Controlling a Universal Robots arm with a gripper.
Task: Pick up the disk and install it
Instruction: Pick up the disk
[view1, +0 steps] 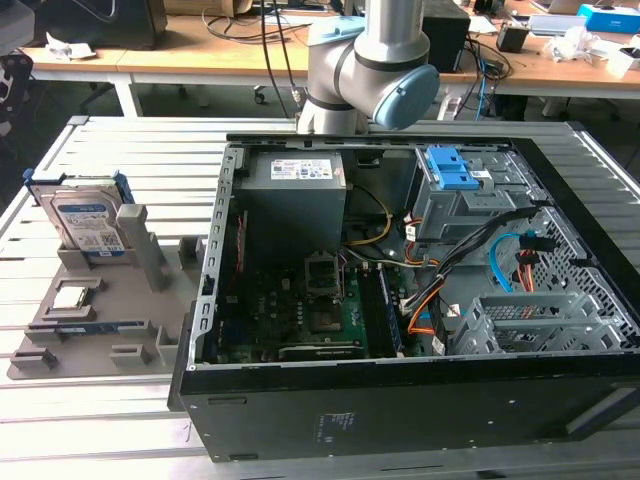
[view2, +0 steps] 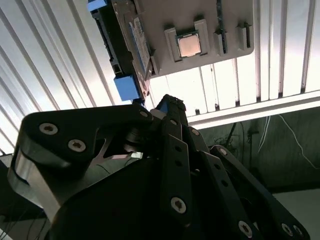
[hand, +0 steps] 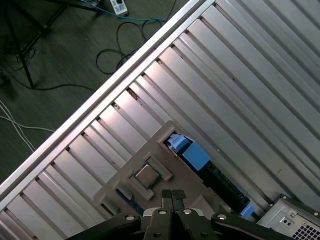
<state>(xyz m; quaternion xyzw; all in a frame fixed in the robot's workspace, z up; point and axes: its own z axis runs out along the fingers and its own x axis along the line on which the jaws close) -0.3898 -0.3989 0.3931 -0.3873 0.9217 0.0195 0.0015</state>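
The disk (view1: 88, 222) is a silver hard drive with a white-and-blue label in a blue carrier. It stands upright in a slot of the grey holder (view1: 150, 300) at the exterior view's left. In both wrist views it appears edge-on, disk (view2: 127, 47) and disk (hand: 196, 156), with its blue carrier corners showing. My gripper (hand: 172, 194) hangs high above the holder, well apart from the disk, its black fingertips pressed together with nothing between them. In the second wrist view the gripper (view2: 167, 103) reaches toward the disk's lower blue corner.
An open computer case (view1: 400, 300) fills the middle and right of the slatted metal table (view1: 130, 150). Inside it sits a grey bay with a blue latch (view1: 450, 170). A small square silver chip (hand: 146, 176) lies on the holder. Beyond the table's edge, cables trail across the floor (hand: 45, 60).
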